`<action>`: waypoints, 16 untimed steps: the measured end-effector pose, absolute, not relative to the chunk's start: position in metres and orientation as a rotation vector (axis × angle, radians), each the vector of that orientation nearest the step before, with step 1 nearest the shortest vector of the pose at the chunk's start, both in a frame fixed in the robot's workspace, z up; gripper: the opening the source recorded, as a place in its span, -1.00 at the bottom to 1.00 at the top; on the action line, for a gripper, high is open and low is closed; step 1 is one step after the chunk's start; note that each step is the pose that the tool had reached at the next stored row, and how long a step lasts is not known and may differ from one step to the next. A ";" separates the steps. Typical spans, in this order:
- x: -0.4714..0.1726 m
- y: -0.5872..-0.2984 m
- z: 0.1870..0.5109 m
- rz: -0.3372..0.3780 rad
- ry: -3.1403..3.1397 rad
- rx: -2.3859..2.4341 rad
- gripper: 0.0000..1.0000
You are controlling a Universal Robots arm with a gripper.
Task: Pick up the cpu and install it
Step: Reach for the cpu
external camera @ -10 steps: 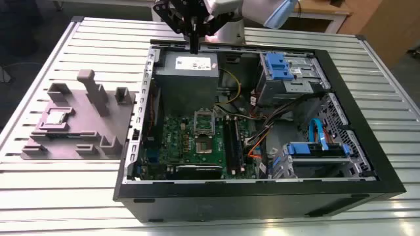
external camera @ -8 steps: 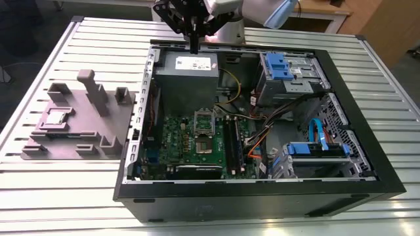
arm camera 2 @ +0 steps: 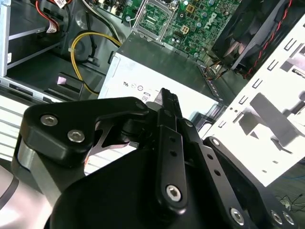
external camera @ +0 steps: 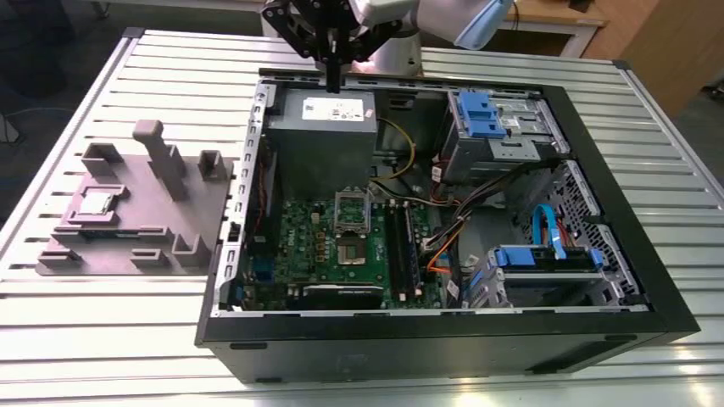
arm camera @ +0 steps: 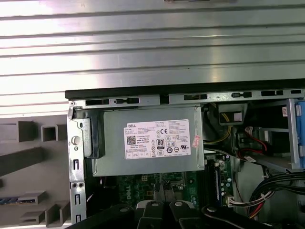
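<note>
On slatted metal worktop (external camera: 102,339): open computer case (external camera: 430,335), lying on its side. Inside, at case's 11 o'clock in the exterior view, grey power supply box (external camera: 322,136). At 9 o'clock of case, apart from it, purple-grey holder (external camera: 136,212). At case's 12 o'clock rim, arm (external camera: 396,51) with jaws pointing down over power supply box, closed, gripping nothing. On holder, toward its 9 o'clock side, cpu (external camera: 97,202), well apart from jaws.
</note>
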State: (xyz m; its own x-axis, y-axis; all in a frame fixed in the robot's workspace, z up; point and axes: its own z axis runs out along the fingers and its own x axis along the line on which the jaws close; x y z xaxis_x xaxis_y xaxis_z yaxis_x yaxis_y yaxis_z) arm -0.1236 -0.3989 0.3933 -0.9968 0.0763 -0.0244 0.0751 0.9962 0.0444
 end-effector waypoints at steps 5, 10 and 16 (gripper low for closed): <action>-0.125 -0.399 0.393 0.068 3.112 0.118 -0.80; -0.126 -0.399 0.393 0.068 3.112 0.118 -0.80; -0.128 -0.399 0.393 0.068 3.112 0.118 -0.80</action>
